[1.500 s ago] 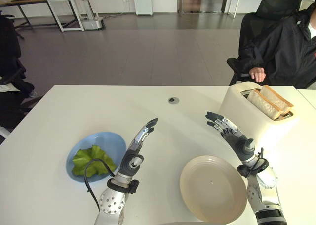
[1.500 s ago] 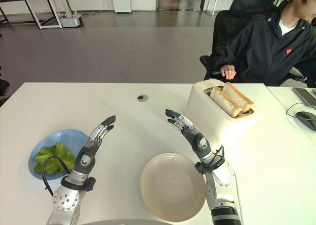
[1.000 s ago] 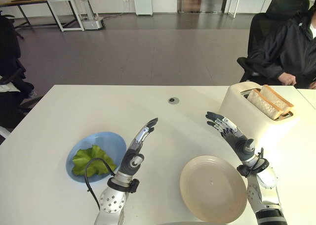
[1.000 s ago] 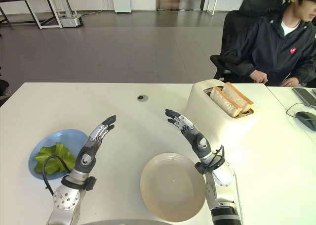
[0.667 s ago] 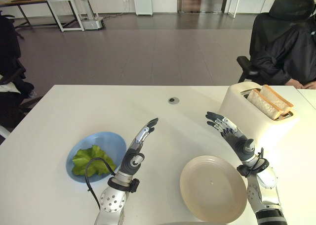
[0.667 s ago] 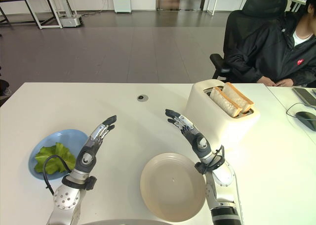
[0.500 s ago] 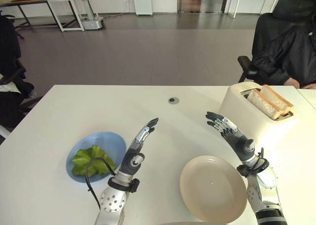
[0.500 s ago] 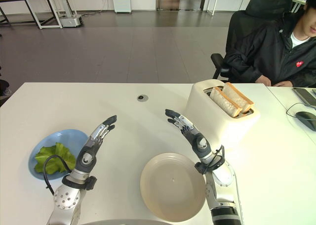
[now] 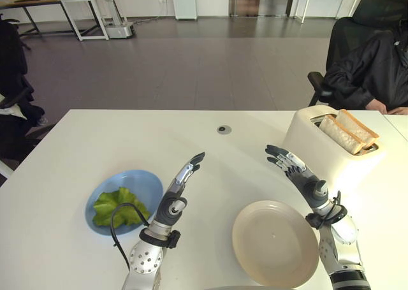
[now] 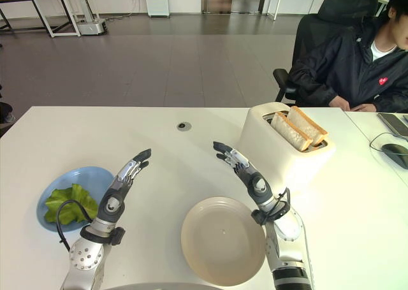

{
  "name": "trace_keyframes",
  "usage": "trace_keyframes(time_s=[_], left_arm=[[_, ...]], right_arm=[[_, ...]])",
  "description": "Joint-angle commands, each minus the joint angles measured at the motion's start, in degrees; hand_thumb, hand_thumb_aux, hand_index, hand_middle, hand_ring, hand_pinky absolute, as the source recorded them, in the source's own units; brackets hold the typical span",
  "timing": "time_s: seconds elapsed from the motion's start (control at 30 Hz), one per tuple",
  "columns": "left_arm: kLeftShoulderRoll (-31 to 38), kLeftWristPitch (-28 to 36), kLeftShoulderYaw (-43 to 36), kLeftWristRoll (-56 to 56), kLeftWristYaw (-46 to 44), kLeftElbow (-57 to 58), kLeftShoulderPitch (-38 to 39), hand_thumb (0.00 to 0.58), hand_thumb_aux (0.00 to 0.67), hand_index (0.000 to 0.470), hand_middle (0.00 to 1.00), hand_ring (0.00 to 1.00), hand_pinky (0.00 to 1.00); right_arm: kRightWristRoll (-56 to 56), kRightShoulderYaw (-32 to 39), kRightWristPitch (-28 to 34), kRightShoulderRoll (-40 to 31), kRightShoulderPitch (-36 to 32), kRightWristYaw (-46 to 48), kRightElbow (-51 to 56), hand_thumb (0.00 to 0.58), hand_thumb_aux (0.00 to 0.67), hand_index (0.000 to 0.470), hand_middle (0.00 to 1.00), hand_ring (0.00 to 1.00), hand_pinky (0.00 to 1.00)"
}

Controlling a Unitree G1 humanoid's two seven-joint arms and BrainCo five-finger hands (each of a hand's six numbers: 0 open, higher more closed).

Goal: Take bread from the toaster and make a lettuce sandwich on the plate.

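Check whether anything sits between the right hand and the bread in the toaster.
Nothing visible does. The open right hand hovers left of the toaster; bread sticks up from the slots.

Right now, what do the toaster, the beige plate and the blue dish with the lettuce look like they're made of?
The toaster looks like smooth plastic or painted metal: cream, with a soft even sheen. The plate is beige and matte, ceramic or melamine; I can't tell which. The blue dish under the lettuce looks similar, matte plastic or ceramic.
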Motion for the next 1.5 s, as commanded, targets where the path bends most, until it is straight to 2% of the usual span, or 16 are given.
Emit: trace_keyframes(time_s=[0.03, 0.1, 0.17, 0.23, 0.3, 0.47, 0.67, 0.7, 0.73, 0.8, 0.97, 1.03, 1.07, 1.2, 1.37, 1.5], left_arm=[[-0.09, 0.57, -0.68, -0.19, -0.49, 0.92, -0.70, 0.000, 0.000, 0.000, 0.00, 0.00, 0.00], [-0.19, 0.57, -0.83, -0.15, -0.56, 1.16, -0.90, 0.000, 0.000, 0.000, 0.00, 0.00, 0.00], [-0.25, 0.61, -1.09, -0.15, -0.76, 1.54, -1.24, 0.000, 0.000, 0.000, 0.00, 0.00, 0.00], [-0.44, 0.52, -1.39, 0.10, -0.68, 1.87, -1.33, 0.000, 0.000, 0.000, 0.00, 0.00, 0.00], [-0.72, 0.41, -1.72, 0.47, -0.49, 2.07, -1.35, 0.000, 0.000, 0.000, 0.00, 0.00, 0.00], [-0.86, 0.39, -2.24, 0.33, -0.76, 2.99, -2.49, 0.000, 0.000, 0.000, 0.00, 0.00, 0.00], [-0.89, 0.21, -2.35, -0.04, -1.03, 3.25, -2.67, 0.000, 0.000, 0.000, 0.00, 0.00, 0.00], [-0.91, 0.18, -2.36, -0.08, -1.07, 3.26, -2.66, 0.000, 0.000, 0.000, 0.00, 0.00, 0.00], [-0.98, 0.17, -2.36, -0.02, -1.03, 3.24, -2.61, 0.000, 0.000, 0.000, 0.00, 0.00, 0.00], [-1.10, 0.19, -2.42, 0.08, -1.02, 3.26, -2.69, 0.000, 0.000, 0.000, 0.00, 0.00, 0.00], [-1.27, 0.17, -2.40, 0.26, -1.08, 3.46, -2.87, 0.000, 0.000, 0.000, 0.00, 0.00, 0.00], [-1.26, 0.15, -2.34, 0.34, -1.08, 3.47, -2.88, 0.000, 0.000, 0.000, 0.00, 0.00, 0.00], [-1.23, 0.14, -2.29, 0.36, -1.08, 3.46, -2.85, 0.000, 0.000, 0.000, 0.00, 0.00, 0.00], [-0.88, -0.04, -1.93, 1.48, -0.80, 3.43, -2.80, 0.000, 0.000, 0.000, 0.00, 0.00, 0.00], [0.38, -0.21, -0.60, 3.71, -0.15, 0.38, -1.53, 0.000, 0.000, 0.000, 0.00, 0.00, 0.00], [3.05, 2.16, 0.87, 3.12, -1.12, -6.71, 1.12, 0.000, 0.000, 0.000, 0.00, 0.00, 0.00]], right_arm=[[-0.41, -0.16, -0.27, -0.41, 0.54, -0.14, -0.85, 0.000, 0.000, 0.000, 0.00, 0.00, 0.00], [-0.18, -1.41, -0.55, -1.49, 0.72, -1.01, -4.77, 0.000, 0.000, 0.000, 0.00, 0.00, 0.00], [3.84, -7.43, 3.08, -5.51, -0.78, -4.41, -13.38, 0.000, 0.000, 0.000, 0.00, 0.00, 0.00], [4.36, -17.83, 11.55, -13.58, -7.26, -11.80, -15.29, 0.000, 0.000, 0.000, 0.00, 0.00, 0.00], [-2.97, -24.35, 19.24, -22.80, -13.36, -18.40, -8.07, 0.000, 0.000, 0.000, 0.00, 0.00, 0.00], [-24.60, -21.51, 21.27, -35.20, -15.13, -25.52, 7.60, 0.000, 0.000, 0.000, 0.00, 0.00, 0.00], [-33.69, -15.21, 18.36, -37.97, -14.35, -27.34, 20.06, 0.000, 0.000, 0.000, 0.00, 0.00, 0.00], [-34.22, -14.44, 17.98, -38.01, -14.11, -27.13, 20.73, 0.136, 0.084, 0.059, 0.00, 0.00, 0.00], [-34.48, -13.76, 17.59, -38.06, -14.17, -26.98, 21.31, 0.179, 0.113, 0.079, 0.00, 0.00, 0.00], [-34.54, -12.96, 16.92, -38.06, -14.08, -26.47, 21.47, 0.405, 0.302, 0.212, 0.00, 0.00, 0.00], [-34.57, -11.81, 16.18, -37.49, -13.09, -26.05, 19.56, 0.491, 0.407, 0.286, 0.00, 0.00, 0.00], [-33.93, -11.65, 16.04, -36.98, -12.46, -25.54, 18.26, 0.554, 0.528, 0.370, 0.00, 0.00, 0.00], [-33.49, -11.89, 16.06, -36.76, -12.27, -25.56, 17.50, 0.580, 0.670, 0.470, 0.00, 0.00, 0.00], [-24.94, -16.53, 18.74, -34.47, -12.66, -24.04, 12.58, 0.580, 0.670, 0.470, 0.00, 0.00, 0.00], [1.76, -30.77, 33.53, -34.65, -13.74, -14.22, 0.00, 0.580, 0.670, 0.470, 0.00, 0.00, 0.00], [22.62, -38.64, 45.34, -38.58, -7.60, 2.96, -13.85, 0.580, 0.670, 0.470, 0.00, 0.00, 0.00]])
